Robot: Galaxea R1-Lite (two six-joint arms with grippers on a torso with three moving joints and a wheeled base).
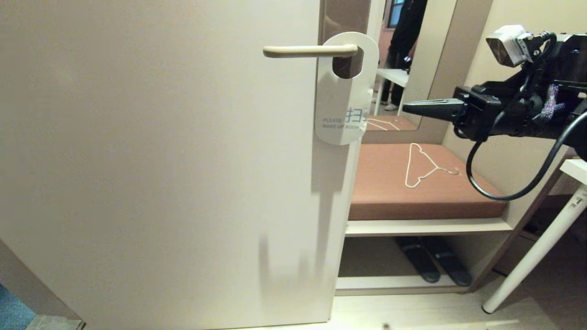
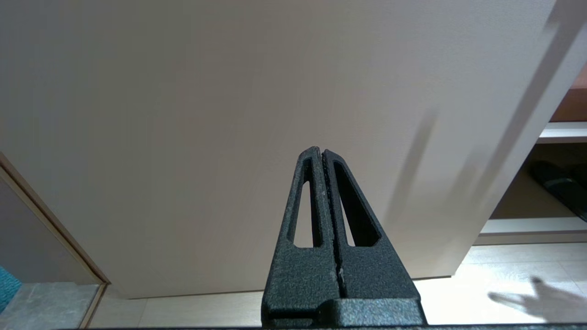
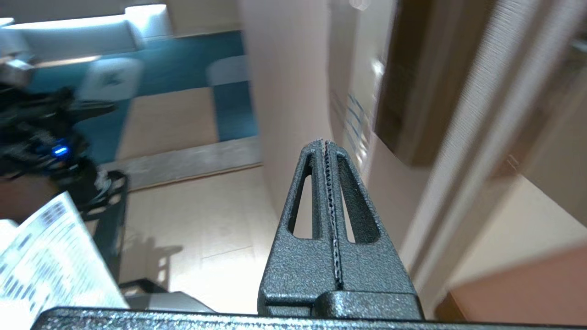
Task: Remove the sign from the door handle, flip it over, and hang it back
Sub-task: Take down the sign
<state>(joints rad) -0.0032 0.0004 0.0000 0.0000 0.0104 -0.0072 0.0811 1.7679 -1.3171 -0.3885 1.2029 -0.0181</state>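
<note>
Sign on door handle, wire hanger beyond

The door fills the left of the head view; the door handle sits near its right edge, high up; the sign hangs from the handle, its hole around the bar, flat against the door's edge; the right gripper is level, right of the sign and apart from it, pointing toward it; behind and below lies a bench with a wire hanger on top; slippers lie under the bench; a table leg stands at far right; the left gripper faces the door's lower part.
</note>
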